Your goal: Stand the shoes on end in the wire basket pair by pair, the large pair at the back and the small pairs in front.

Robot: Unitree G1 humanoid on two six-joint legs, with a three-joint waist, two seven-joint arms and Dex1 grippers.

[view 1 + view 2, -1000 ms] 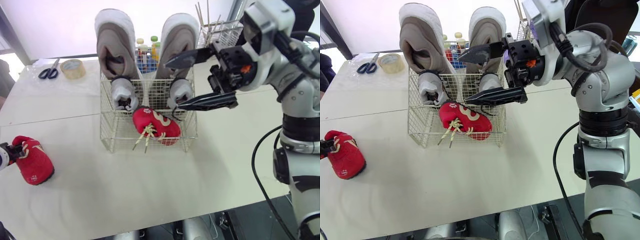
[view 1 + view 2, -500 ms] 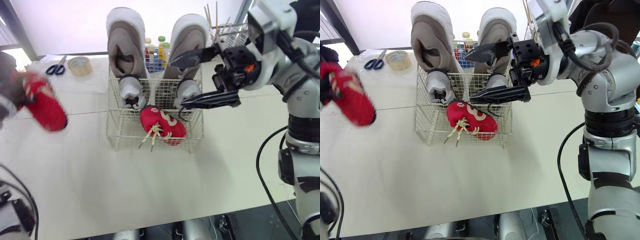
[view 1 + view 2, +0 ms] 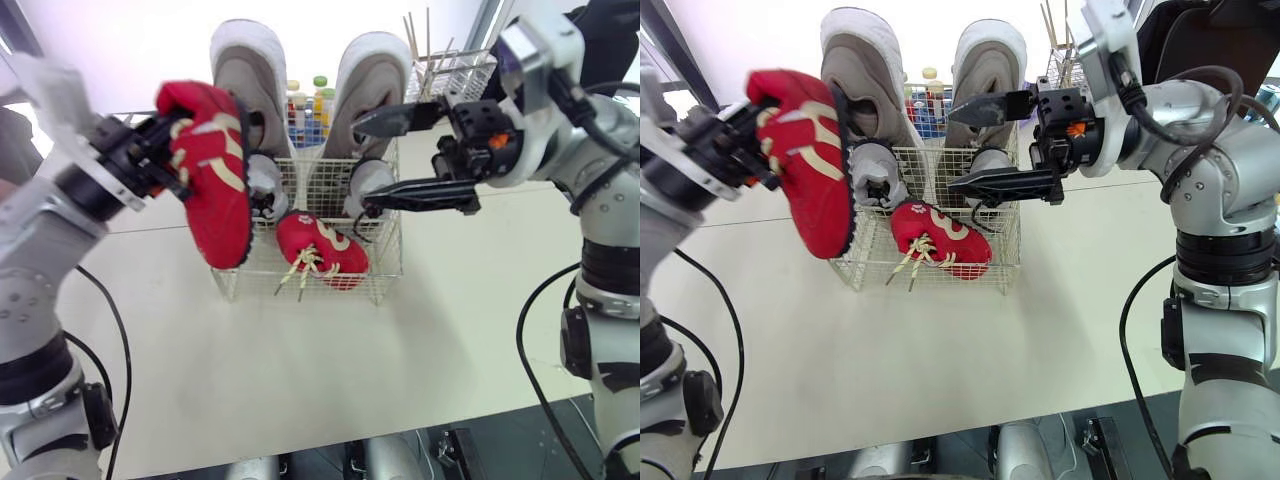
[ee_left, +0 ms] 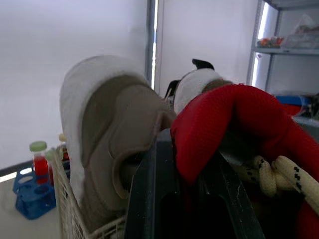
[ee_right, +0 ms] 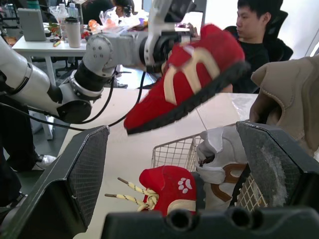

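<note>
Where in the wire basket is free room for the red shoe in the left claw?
In the wire basket, the front left corner is free, between its left wall and the lying red shoe. The large shoes crowd the back; the open right claw hangs by the right side.

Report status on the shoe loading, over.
Left gripper shut on red shoe, raised at wire basket's left side. Right gripper open over basket's right side. Large pair upright at back; other red shoe lying inside front, not on end.
</note>
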